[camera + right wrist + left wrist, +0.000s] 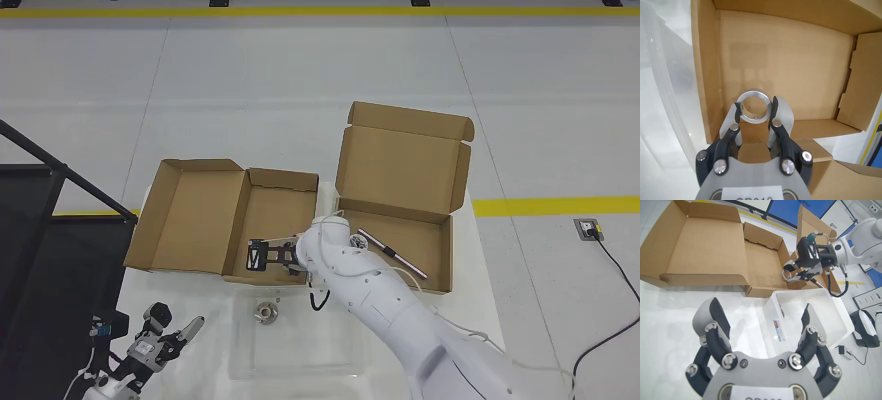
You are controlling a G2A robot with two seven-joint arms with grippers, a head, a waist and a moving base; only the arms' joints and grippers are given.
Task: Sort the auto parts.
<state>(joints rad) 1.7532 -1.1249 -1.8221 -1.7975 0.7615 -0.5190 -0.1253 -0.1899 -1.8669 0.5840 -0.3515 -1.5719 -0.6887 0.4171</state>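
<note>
My right gripper [755,107] is shut on a silver metal ring [753,108] and holds it low over the floor of the left cardboard box [791,66]. From the top view that gripper [254,255] sits inside the box [280,205] near its front wall. In the left wrist view the ring [785,274] hangs between the right gripper's fingers [793,279]. My left gripper [761,306] is open with nothing in it, over the white table near its front left corner [165,335]. A small round metal part [265,313] lies in the clear plastic bin [831,306].
A second open cardboard box [420,180] stands to the right, with a thin metal rod [393,253] lying in it. The left box's lid [190,215] lies flat to the left. A black frame [40,170] stands at the table's left.
</note>
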